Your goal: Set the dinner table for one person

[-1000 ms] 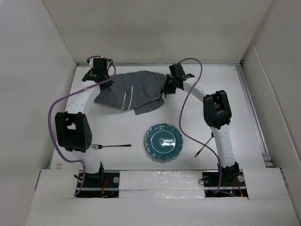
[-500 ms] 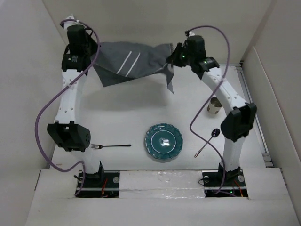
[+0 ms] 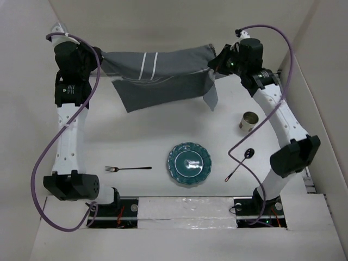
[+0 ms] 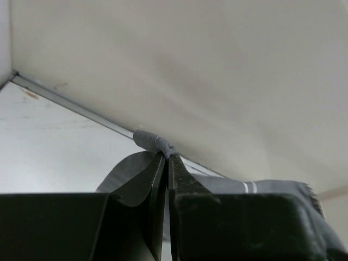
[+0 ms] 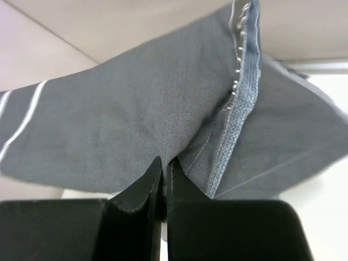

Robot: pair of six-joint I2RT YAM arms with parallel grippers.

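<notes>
At ten o'clock, raised high near the back wall: left pincer (image 4: pixel 165 154), pressed nearly closed on one corner of the grey striped cloth (image 3: pixel 157 79), with a small roll of fabric poking out past the tips. Only a thin gap visible between the jaws in the left wrist view.

From ten o'clock across to one o'clock: cloth held up off the surface (image 3: pixel 147 133), top edge pulled nearly straight between the two pincers, lower part sagging in a loose fold. Two thin white stripes running down from the top edge, a little left of twelve o'clock. One loose flap hanging at the right end.

Below all of it, filling the view from wall to wall: the matte white surface, the dinner table itself.

At seven o'clock, lying flat: fork (image 3: pixel 128 168), tines toward nine o'clock.

Near six o'clock, just right of the fork but apart from it: teal scalloped plate (image 3: pixel 188 163).

At one o'clock, raised: right pincer (image 5: pixel 165 162), closed tight on the cloth's other end beside a stitched hem.

At three o'clock: small metal cup (image 3: pixel 248 121), upright.

At four o'clock: dark spoon (image 3: pixel 239 163), lying aslant, bowl toward the cup.
</notes>
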